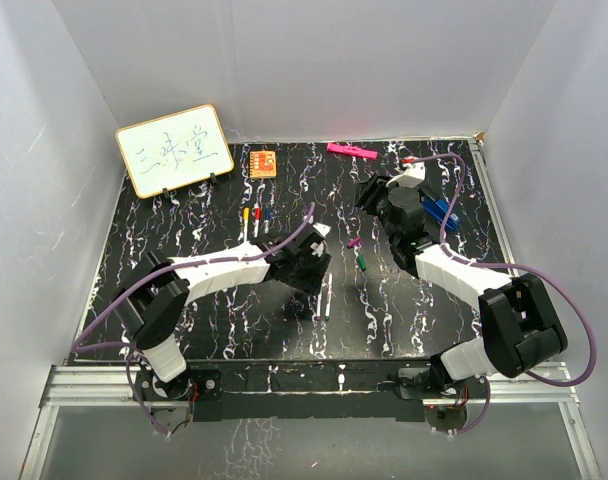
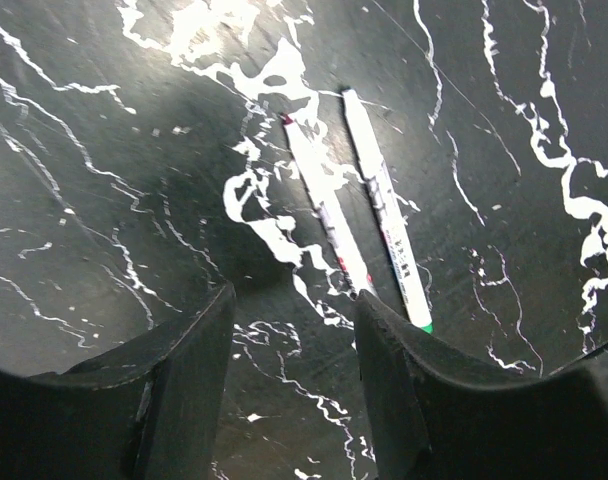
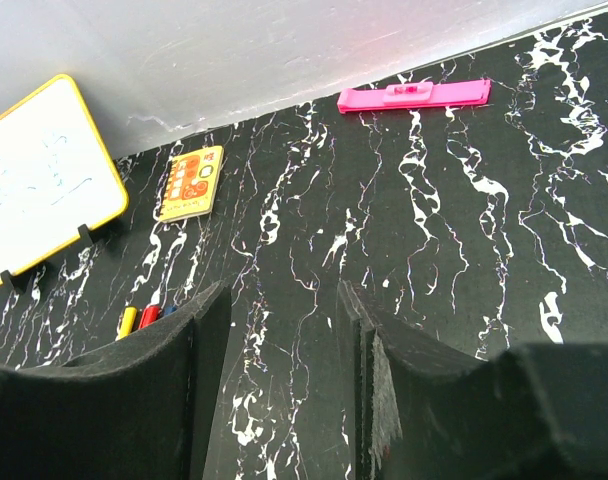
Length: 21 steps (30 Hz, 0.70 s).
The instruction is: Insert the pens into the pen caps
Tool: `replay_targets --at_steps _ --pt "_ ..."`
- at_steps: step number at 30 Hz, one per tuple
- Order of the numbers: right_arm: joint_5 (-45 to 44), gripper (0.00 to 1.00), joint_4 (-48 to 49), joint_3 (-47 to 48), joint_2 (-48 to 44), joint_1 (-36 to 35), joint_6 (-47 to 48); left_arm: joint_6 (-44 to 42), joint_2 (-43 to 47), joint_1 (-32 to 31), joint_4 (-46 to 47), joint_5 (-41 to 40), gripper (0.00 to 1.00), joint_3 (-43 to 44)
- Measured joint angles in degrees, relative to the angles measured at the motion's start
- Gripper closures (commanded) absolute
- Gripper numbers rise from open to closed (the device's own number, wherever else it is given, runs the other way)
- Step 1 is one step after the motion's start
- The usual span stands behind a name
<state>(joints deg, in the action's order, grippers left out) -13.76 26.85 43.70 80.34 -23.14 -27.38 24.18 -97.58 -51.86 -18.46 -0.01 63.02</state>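
Note:
Two white pens lie side by side on the black marbled table: one with a dark purple tip (image 2: 327,205) and one with a green tip (image 2: 387,215). In the top view they show as a pair (image 1: 327,297). My left gripper (image 2: 294,300) is open and empty, low over the table just short of them; the right finger's tip is by the purple pen's near end. A purple cap (image 1: 353,242) and a green cap (image 1: 363,263) lie at mid-table. My right gripper (image 3: 284,295) is open and empty, raised (image 1: 369,192). Yellow, red and blue pen ends (image 3: 147,317) show at its left.
A small whiteboard (image 1: 174,149) stands at the back left. An orange square block (image 1: 263,162) and a flat pink bar (image 1: 351,150) lie near the back wall. White walls close the table on three sides. The yellow, red and blue pens (image 1: 256,222) lie behind the left gripper.

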Motion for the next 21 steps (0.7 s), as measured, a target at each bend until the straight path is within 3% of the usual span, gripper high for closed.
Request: replay_targets --at_steps 21 --pt "1.0 0.59 0.4 -0.5 0.0 0.0 -0.1 1.4 -5.7 -2.7 0.0 -2.7 0.48 2.3"
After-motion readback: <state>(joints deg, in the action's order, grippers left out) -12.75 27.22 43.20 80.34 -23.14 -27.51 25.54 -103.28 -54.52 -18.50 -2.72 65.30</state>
